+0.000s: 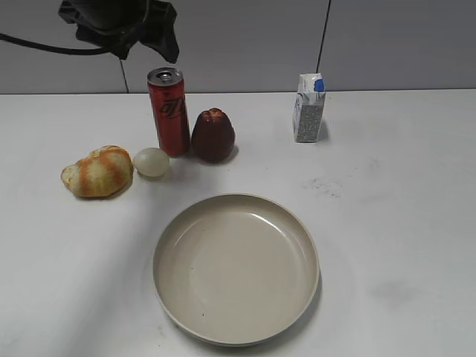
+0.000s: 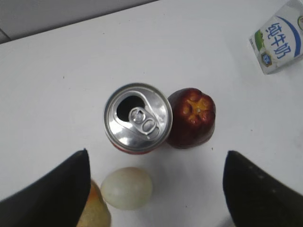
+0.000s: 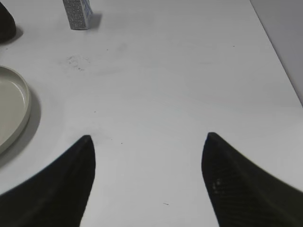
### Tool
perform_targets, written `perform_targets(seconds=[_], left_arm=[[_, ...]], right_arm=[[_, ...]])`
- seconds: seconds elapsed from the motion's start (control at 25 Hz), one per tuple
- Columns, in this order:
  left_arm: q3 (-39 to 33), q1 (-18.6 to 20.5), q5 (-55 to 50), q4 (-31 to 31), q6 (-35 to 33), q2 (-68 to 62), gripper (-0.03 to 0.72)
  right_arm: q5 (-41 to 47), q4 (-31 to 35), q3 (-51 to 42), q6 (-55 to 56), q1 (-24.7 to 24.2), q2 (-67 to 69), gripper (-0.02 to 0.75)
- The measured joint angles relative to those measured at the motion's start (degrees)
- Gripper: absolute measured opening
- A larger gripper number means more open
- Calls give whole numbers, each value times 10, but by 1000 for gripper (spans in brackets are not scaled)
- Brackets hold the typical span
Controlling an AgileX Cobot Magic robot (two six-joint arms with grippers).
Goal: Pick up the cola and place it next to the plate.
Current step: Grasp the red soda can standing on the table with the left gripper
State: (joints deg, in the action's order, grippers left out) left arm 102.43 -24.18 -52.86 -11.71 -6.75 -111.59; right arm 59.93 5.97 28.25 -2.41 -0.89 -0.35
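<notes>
The cola, a tall slim red can with a silver top, stands upright at the back left of the white table. The left wrist view looks down on its silver top. The plate is a large round beige dish in front of it, with its edge also in the right wrist view. My left gripper is open and empty, hovering above the can; in the exterior view it is the dark shape at the top left. My right gripper is open and empty over bare table right of the plate.
A dark red pear-shaped fruit stands touching the can's right side. A pale round ball and a bread roll lie left of the can's base. A small milk carton stands at the back right.
</notes>
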Motion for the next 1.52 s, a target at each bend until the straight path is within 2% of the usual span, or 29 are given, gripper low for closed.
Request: perform_targets(seconds=[0.2, 1.12, 1.52], left_arm=[[34, 0, 3, 10, 0, -49, 673], [35, 0, 97, 30, 0, -135, 659], [35, 0, 118, 31, 0, -142, 531]], right_arm=[[0, 0, 0, 0, 0, 0, 534], [0, 0, 0, 0, 0, 0, 534], [0, 0, 0, 0, 0, 0, 534]])
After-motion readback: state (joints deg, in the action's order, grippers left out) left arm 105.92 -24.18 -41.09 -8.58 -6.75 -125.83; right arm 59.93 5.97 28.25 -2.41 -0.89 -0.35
